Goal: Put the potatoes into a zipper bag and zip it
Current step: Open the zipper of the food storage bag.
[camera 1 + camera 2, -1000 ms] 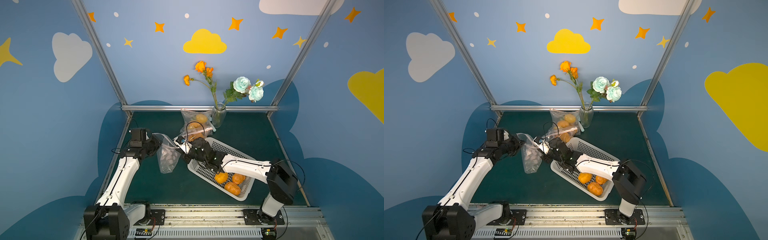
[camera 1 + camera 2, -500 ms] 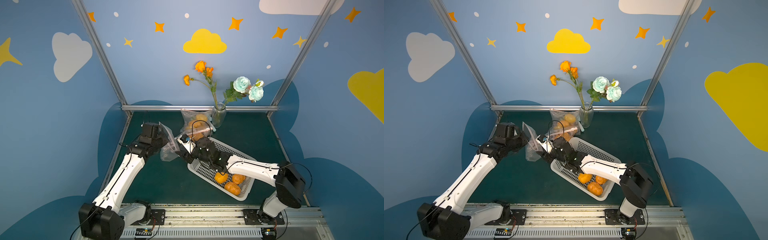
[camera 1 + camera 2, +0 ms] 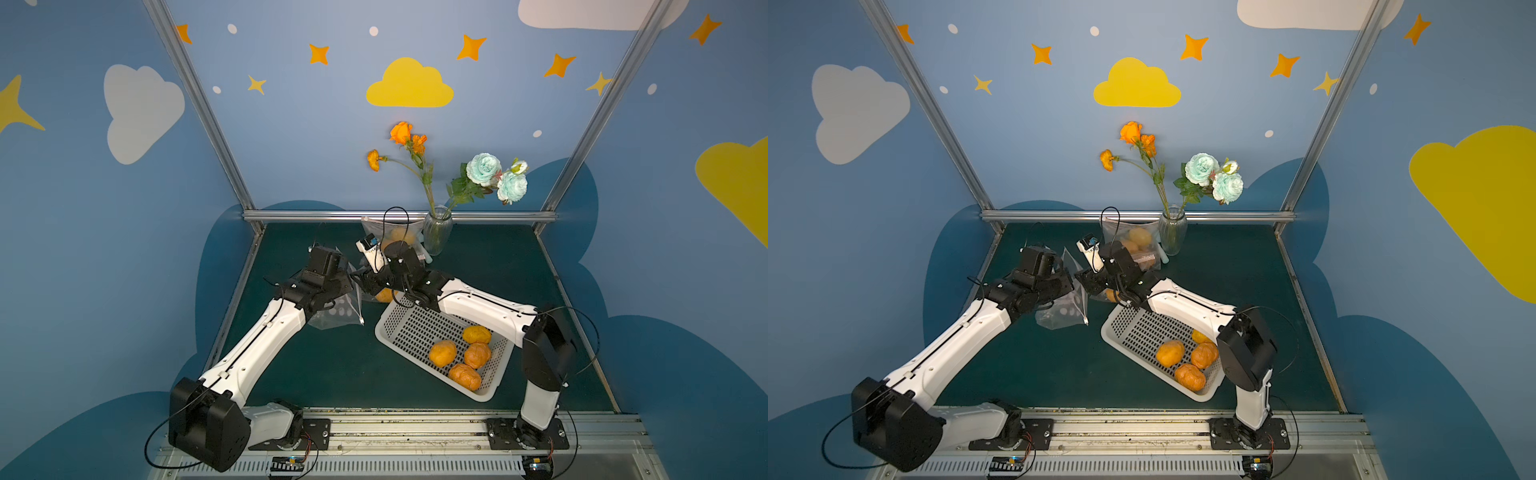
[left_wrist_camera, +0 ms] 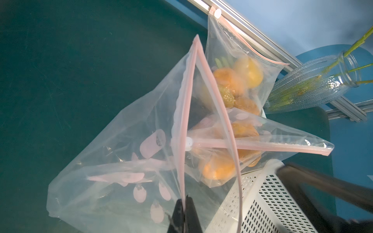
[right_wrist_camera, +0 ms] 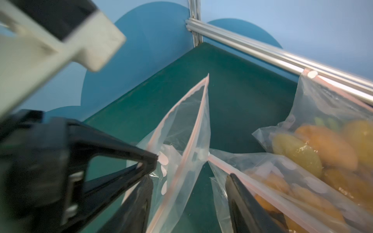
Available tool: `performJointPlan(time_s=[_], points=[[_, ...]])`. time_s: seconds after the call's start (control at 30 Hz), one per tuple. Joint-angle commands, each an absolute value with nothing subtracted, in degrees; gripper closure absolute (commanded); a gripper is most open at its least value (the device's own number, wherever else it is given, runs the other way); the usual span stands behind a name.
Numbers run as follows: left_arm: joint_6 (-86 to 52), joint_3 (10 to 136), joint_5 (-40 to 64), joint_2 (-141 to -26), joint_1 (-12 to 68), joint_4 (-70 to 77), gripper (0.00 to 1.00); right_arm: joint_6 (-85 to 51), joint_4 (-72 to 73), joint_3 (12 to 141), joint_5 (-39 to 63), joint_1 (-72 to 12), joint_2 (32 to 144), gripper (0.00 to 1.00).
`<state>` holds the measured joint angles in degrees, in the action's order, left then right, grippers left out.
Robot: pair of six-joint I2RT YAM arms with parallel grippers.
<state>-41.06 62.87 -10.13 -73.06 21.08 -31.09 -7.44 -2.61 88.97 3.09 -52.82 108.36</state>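
Both top views, potatoes (image 3: 442,353): four lie in the white basket (image 3: 409,332). Both arms meet over the empty zipper bag (image 3: 336,316).
Left wrist, left gripper (image 4: 184,203): clenched on the bag's pink zip rim (image 4: 186,113), lifting one lip so the mouth gapes. Filled bags (image 4: 240,80) sit behind, largely hidden by the arms from above.
Right wrist, right gripper (image 5: 189,205): jaws apart, straddling a bag lip, probably to spread the mouth. Whether they touch it is not resolvable.

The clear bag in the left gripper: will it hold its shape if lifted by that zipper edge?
Probably not. The clear bag looks thin and creased and is pinched only at its zipper strip by the left gripper, so it should flop. It appears empty, so it is likely very light. Its mouth may fall closed.
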Motion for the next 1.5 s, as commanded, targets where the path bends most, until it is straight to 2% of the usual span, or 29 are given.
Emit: performJointPlan(time_s=[0.0,0.23,0.53,0.6,0.77,0.9,1.1,1.17,1.47], points=[[-39.47,63.53,-10.64,-72.42,21.20,-31.99,0.97,-9.75,-8.46,92.83,3.48,-52.25,110.96,0.42],[-39.03,62.84,-11.16,-71.37,21.27,-31.85,0.97,-10.00,-10.26,94.41,2.50,-51.78,113.03,0.54],[-38.74,62.24,-10.84,-70.82,21.29,-30.70,0.97,-10.69,-10.43,92.90,7.76,-51.69,112.41,0.51],[-38.89,62.29,-11.44,-70.72,21.22,-30.59,0.97,-10.83,-10.74,92.82,8.25,-51.68,112.43,0.61],[-38.80,62.99,-12.73,-70.05,21.18,-31.61,0.97,-10.97,-11.38,92.65,6.68,-51.52,112.59,0.99],[-39.24,62.97,-13.79,-67.77,20.20,-33.77,0.97,-9.85,-11.49,91.78,0.91,-51.48,112.73,1.00],[-40.15,60.15,-11.65,-59.69,17.66,-35.59,0.97,-9.75,-13.27,90.26,-20.26,-52.93,113.54,1.00],[-40.45,58.88,-11.31,-56.62,17.09,-35.35,0.97,-10.13,-14.98,90.35,-23.96,-53.41,113.57,1.00],[-38.51,58.23,-3.35,-57.19,17.12,-32.21,0.97,-10.14,-12.30,86.84,-11.79,-53.64,109.79,1.00]])
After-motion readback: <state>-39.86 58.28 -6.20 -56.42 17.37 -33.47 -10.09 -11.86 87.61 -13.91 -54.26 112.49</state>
